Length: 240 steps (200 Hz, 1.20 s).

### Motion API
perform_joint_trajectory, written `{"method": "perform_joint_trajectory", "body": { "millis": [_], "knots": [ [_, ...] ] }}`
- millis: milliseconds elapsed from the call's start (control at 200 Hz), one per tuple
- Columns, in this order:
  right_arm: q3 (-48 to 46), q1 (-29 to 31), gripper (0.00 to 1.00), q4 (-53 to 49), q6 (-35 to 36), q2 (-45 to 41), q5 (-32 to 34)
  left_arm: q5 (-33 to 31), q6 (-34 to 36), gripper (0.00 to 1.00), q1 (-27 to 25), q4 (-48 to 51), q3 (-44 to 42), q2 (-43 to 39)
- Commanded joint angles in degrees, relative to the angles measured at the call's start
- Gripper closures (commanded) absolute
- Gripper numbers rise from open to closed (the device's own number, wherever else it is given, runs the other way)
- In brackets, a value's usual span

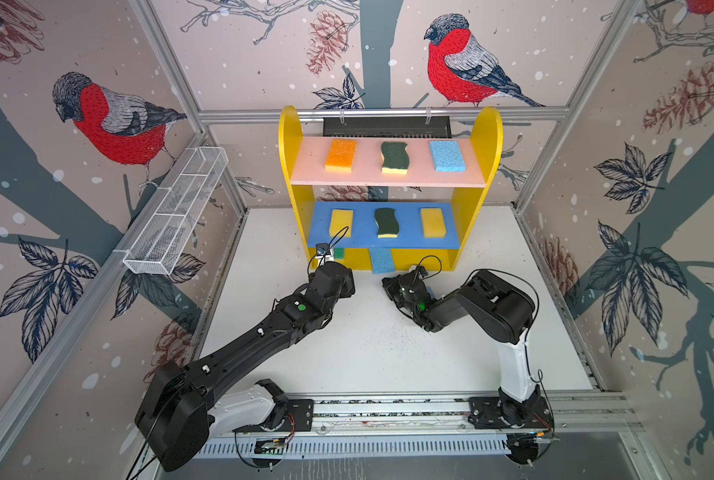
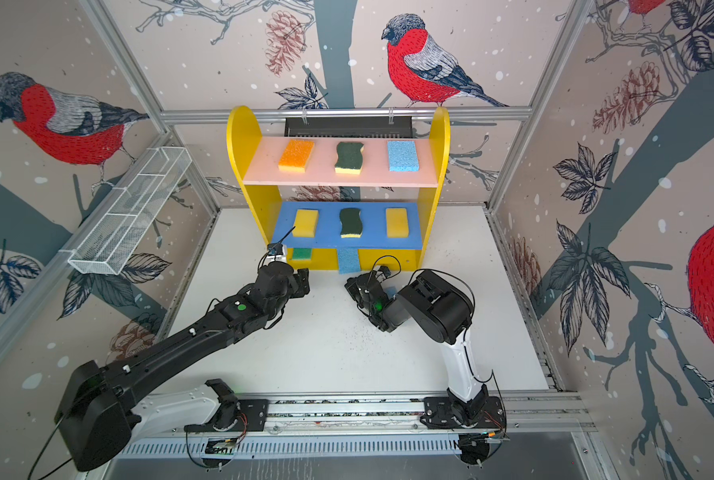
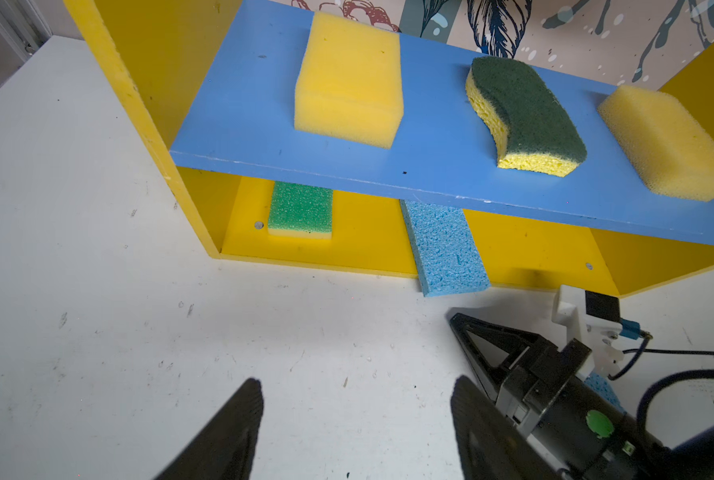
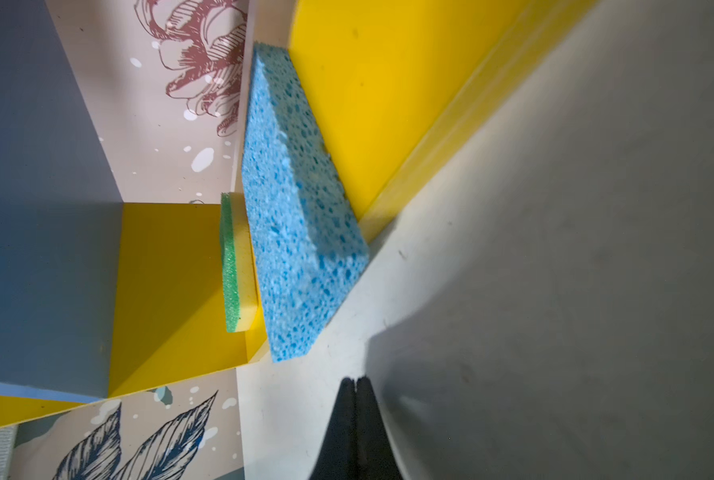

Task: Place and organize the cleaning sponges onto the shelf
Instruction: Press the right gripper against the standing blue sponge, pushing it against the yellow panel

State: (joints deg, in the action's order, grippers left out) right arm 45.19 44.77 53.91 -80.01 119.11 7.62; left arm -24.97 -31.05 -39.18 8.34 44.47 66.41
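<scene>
My left gripper [image 3: 355,424], jaws apart and empty, green sponge [image 3: 301,208] ahead of it on the base of the shelf [image 3: 368,249] — my right gripper [image 4: 355,415] pinched shut on nothing, light blue sponge [image 4: 301,216] just past its tip, poking off the base's edge.

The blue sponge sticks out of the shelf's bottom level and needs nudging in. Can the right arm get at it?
Probably yes. The right gripper, fingers shut, faces the overhanging end of the blue sponge, with only bare table between them; the left gripper stands off to one side.
</scene>
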Motion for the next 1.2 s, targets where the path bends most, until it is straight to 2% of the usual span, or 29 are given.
{"method": "perform_joint_trajectory", "body": {
  "millis": [0, 525, 1196],
  "knots": [
    [-0.21, 0.15, 0.98, -0.63, -1.44, 1.49, 2.58, -0.96, -0.17, 0.28, 0.16, -2.6, -0.58, -0.05],
    [0.91, 1.06, 0.98, 2.25, -3.68, 5.26, 4.81, -1.13, -1.55, 0.28, 0.16, -4.55, -2.8, 0.51],
    [8.76, 0.06, 0.98, -5.29, -4.54, 9.19, 6.04, -1.24, -2.8, 0.28, 0.18, -4.36, -4.65, -1.21]
  ]
}}
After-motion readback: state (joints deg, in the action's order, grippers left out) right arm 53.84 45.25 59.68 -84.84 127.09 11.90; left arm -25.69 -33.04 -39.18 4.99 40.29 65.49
